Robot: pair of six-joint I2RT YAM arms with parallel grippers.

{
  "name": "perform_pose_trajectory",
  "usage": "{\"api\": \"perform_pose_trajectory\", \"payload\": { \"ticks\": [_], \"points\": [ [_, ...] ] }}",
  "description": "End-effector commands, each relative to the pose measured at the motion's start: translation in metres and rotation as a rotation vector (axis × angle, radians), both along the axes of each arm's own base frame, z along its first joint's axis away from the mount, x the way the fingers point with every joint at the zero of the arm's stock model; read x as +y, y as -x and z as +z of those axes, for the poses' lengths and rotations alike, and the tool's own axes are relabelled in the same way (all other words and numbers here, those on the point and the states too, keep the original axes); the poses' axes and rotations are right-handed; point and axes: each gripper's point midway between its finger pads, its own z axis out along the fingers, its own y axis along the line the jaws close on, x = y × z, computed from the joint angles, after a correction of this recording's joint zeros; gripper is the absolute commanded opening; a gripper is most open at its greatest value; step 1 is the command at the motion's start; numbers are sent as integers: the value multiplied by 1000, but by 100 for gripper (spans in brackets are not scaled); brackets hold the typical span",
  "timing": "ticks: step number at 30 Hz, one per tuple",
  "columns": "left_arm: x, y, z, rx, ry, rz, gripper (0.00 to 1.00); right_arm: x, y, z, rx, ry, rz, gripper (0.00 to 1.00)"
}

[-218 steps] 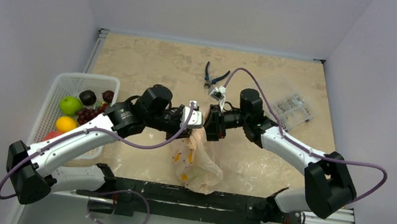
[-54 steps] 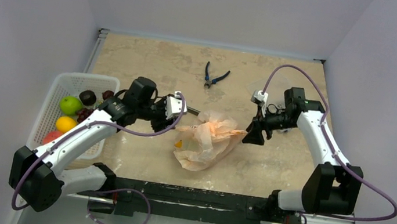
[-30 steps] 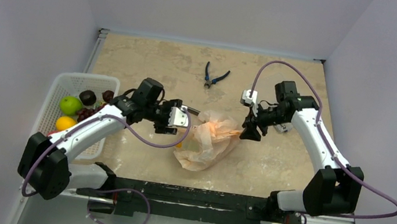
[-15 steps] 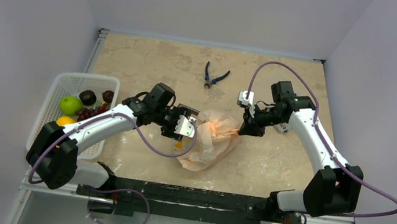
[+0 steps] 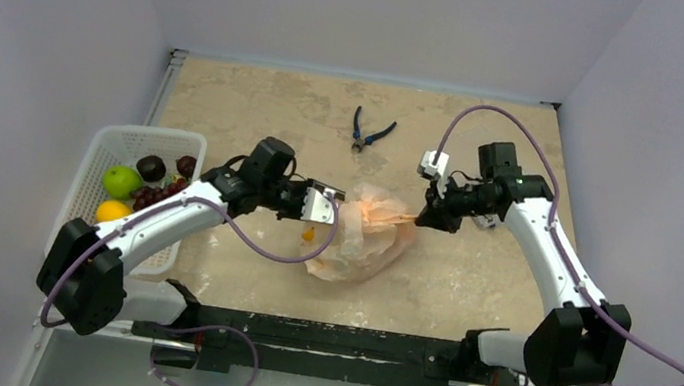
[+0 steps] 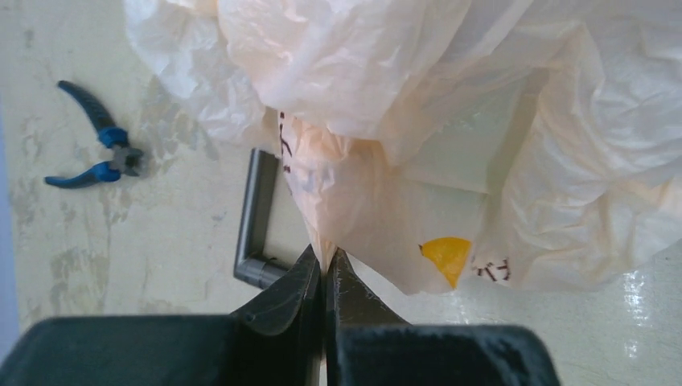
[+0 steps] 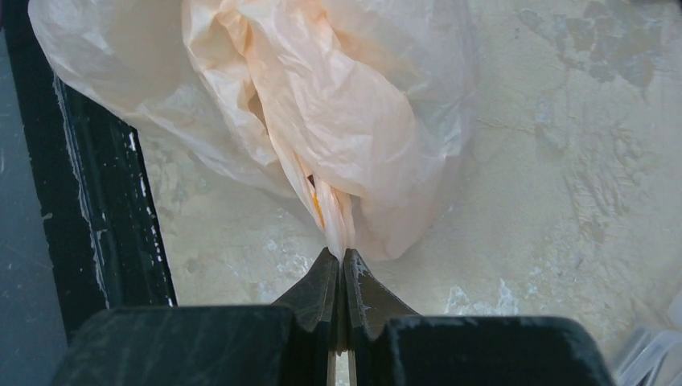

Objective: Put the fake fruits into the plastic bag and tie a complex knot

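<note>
Okay, starting far left of the plastic bag (image 5: 362, 248): the white mesh basket (image 5: 151, 132) sits well apart from it. I can see fruit inside: the green round fruit (image 5: 120, 181), the yellow-orange citrus (image 5: 112, 211), a dark plum-like ball (image 5: 151, 167) and a grape bunch (image 5: 152, 197).

Moving in, my left hand (image 6: 325, 269) is at the bag's left edge. On the left wrist camera it is clenched on a thin fold of the pale film, just left of a yellow-orange printed mark (image 6: 447, 259). A grey L-shaped bar (image 6: 256, 215) lies on the counter (image 5: 259, 106), its far end hidden under that same edge.

The bag itself is a crumpled heap mid-counter. Behind it, well clear, lie the blue-handled pliers (image 5: 368, 133).

On the bag's right side, my right hand (image 7: 338, 265) is clamped on a twisted orange-peach strand (image 7: 326, 201) drawn out of the bag. The strand runs straight from the heap to the fingertips. Whether anything lies inside the bag, I cannot tell.
</note>
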Motion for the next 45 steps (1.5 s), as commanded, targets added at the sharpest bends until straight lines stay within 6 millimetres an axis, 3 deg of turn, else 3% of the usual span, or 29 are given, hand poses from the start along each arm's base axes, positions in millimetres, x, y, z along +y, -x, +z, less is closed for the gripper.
{"api": "perform_pose_trajectory", "payload": {
  "ticks": [1,5,13,18,21,25,26,27,28,29,32,34,40,45],
  "points": [
    [44,-8,12,-5,-21,157,0,-40,-17,1,-61,94,-152,0],
    [72,-11,7,-23,-48,228,0,-72,-26,-10,-92,165,-236,0],
    [118,-26,-24,-7,-114,335,0,-141,-29,-63,-61,299,-358,0],
    [125,-32,-30,-4,-132,345,0,-163,-32,-79,-29,326,-381,0],
    [118,-31,-22,6,-97,338,0,-153,-26,-73,-14,284,-347,0],
    [93,-26,-2,17,-49,319,0,-116,-15,-47,5,157,-249,0],
    [87,-23,5,30,-31,310,0,-106,-11,-39,18,124,-215,11],
    [80,-20,11,40,-18,299,0,-98,-7,-30,31,86,-184,37],
    [75,-18,15,45,-9,291,0,-90,-6,-19,28,51,-167,55],
    [71,-17,17,46,-8,287,0,-83,-6,-10,34,27,-170,64],
    [60,-11,24,51,12,263,0,-59,-9,3,-1,18,-155,75],
    [53,-7,27,50,24,246,5,-40,-7,3,-12,17,-122,92],
    [47,-7,28,50,22,248,6,-29,-17,-10,-4,39,-126,90],
    [48,-11,23,52,11,265,8,-15,-9,-25,30,47,-66,89]
  ]
}}
